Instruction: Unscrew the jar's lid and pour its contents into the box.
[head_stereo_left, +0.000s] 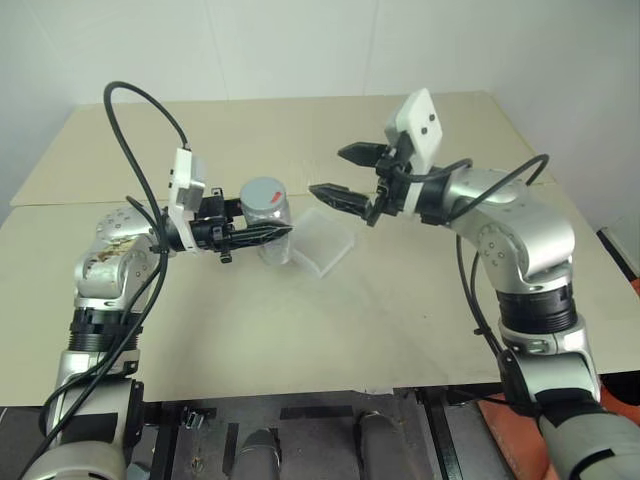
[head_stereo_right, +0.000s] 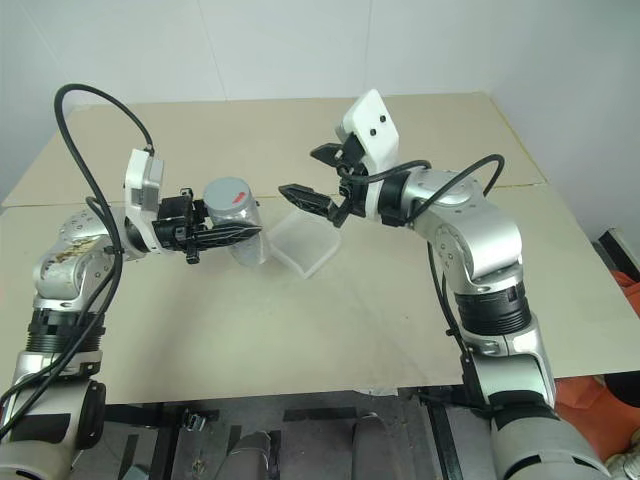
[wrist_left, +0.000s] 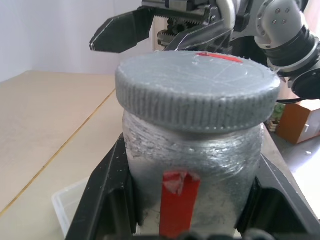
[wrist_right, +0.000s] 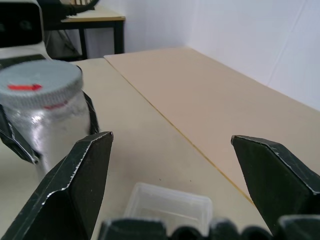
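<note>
My left gripper (head_stereo_left: 268, 234) is shut on the jar (head_stereo_left: 270, 226), holding it upright above the table with a finger on each side of its clear body. The grey lid (wrist_left: 196, 88) with its red mark sits on top of the jar, and a red stripe (wrist_left: 179, 198) runs down the side. The contents cannot be made out through the wall. My right gripper (head_stereo_left: 340, 174) hangs open just right of the lid, apart from it, with nothing between its fingers. The clear box (head_stereo_left: 322, 242) lies on the table below and between the two grippers.
A seam (head_stereo_left: 300, 182) runs across the beige table behind the jar. The table's front edge (head_stereo_left: 300, 396) lies close below my arms. A brown carton (wrist_left: 299, 122) stands off beyond the table on the right.
</note>
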